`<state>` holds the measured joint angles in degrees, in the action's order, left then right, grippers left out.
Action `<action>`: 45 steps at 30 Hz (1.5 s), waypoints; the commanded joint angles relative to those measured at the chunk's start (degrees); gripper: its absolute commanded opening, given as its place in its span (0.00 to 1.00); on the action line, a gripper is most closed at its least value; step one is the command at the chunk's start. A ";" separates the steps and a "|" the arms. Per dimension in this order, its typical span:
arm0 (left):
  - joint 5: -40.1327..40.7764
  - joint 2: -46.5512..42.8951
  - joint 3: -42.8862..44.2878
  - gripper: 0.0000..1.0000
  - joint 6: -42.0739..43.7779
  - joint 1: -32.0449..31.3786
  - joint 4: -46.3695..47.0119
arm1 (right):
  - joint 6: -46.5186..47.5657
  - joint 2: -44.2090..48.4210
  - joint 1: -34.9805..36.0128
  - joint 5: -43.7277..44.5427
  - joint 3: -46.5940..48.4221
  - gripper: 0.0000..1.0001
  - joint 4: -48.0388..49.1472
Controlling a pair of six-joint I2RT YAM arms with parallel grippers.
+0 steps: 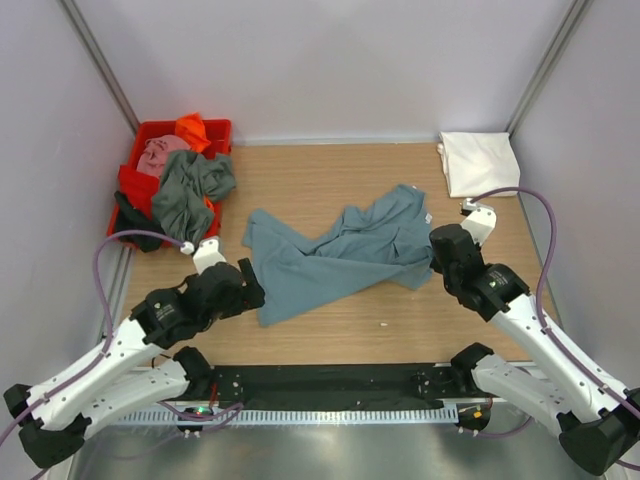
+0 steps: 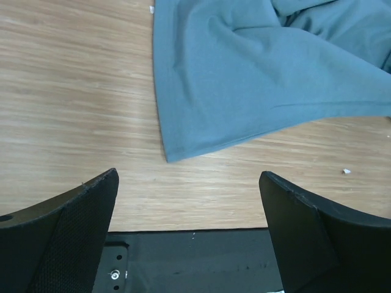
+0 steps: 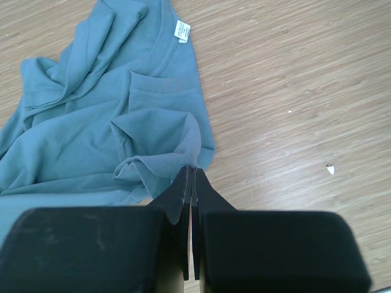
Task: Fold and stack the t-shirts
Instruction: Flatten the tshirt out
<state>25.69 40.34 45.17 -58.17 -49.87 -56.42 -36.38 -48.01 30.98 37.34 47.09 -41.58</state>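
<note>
A dusty teal-blue t-shirt [image 1: 340,255] lies crumpled across the middle of the table, its white neck label [image 3: 181,30] facing up. My right gripper [image 3: 192,172] is shut on the shirt's right edge [image 3: 183,140] and pinches a fold of cloth. My left gripper [image 2: 189,201] is open and empty, hovering just short of the shirt's lower left corner [image 2: 174,152]. A folded white t-shirt [image 1: 478,162] lies at the back right. Grey-green [image 1: 190,190], pink [image 1: 160,152] and orange [image 1: 192,128] shirts are piled in the red tub.
The red plastic tub [image 1: 135,185] stands at the back left, against the left wall. A black base strip [image 1: 330,382] runs along the near table edge, also in the left wrist view [image 2: 189,259]. Small white crumbs [image 3: 330,170] lie on the wood.
</note>
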 commanded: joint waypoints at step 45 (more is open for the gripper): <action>3.21 18.39 2.62 0.00 0.24 -1.55 8.11 | 3.94 -1.57 -0.40 -0.26 6.94 0.01 0.46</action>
<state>22.57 65.30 38.11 -61.49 -50.92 -38.44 -34.89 -50.41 30.87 33.61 47.18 -41.87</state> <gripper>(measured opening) 0.008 0.026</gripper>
